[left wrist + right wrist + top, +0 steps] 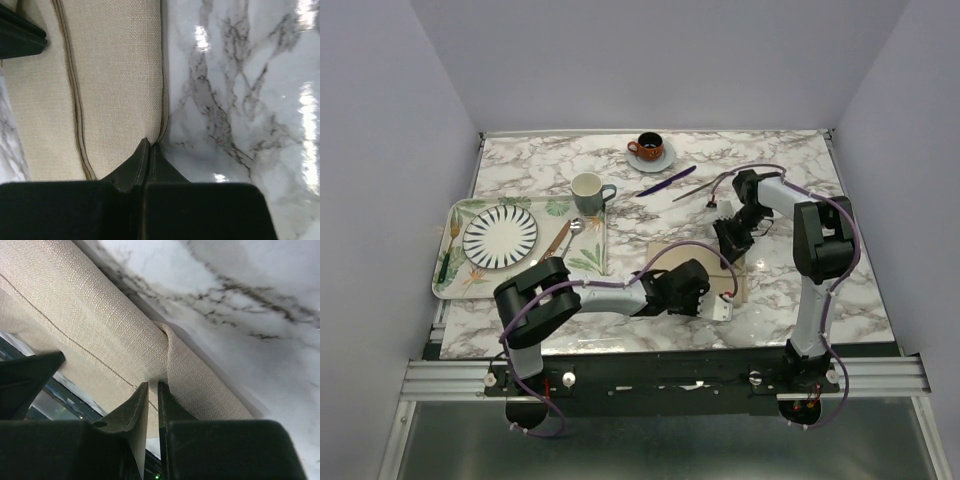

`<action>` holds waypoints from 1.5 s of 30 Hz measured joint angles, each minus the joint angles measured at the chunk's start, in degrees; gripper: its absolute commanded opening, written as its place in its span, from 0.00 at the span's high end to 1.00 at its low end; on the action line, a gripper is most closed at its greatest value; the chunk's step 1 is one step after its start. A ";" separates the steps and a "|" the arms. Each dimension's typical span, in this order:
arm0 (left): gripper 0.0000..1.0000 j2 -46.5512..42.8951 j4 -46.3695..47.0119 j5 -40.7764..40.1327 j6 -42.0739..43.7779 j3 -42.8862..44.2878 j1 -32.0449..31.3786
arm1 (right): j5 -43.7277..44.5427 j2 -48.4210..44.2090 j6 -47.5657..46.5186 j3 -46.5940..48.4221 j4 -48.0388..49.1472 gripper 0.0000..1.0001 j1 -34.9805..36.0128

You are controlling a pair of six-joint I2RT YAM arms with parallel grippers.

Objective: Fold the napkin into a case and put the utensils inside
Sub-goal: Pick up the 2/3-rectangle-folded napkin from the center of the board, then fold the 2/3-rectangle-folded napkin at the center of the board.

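The beige napkin [663, 253] lies folded on the marble table at the centre, largely covered by both grippers. My left gripper [703, 292] is shut on the napkin's hemmed edge [117, 90], its tips [150, 146] pinching the cloth where it meets the table. My right gripper [728, 245] is shut on a raised fold of the napkin [100, 335], the cloth caught between its tips [154, 385]. The dark purple knife [665, 181] and the silver fork [697, 187] lie side by side on the table behind the napkin, apart from both grippers.
A leaf-printed tray [455, 262] at the left holds a striped plate [500, 236], a copper knife [559, 240] and a small spoon [575, 227]. A grey-green mug [588, 190] stands by the tray. A brown cup on a saucer [650, 150] stands at the back.
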 measured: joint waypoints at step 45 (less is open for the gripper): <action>1.00 25.24 -26.03 51.93 -34.77 34.58 26.67 | -1.44 -8.63 -6.95 -3.10 -0.96 0.54 -0.04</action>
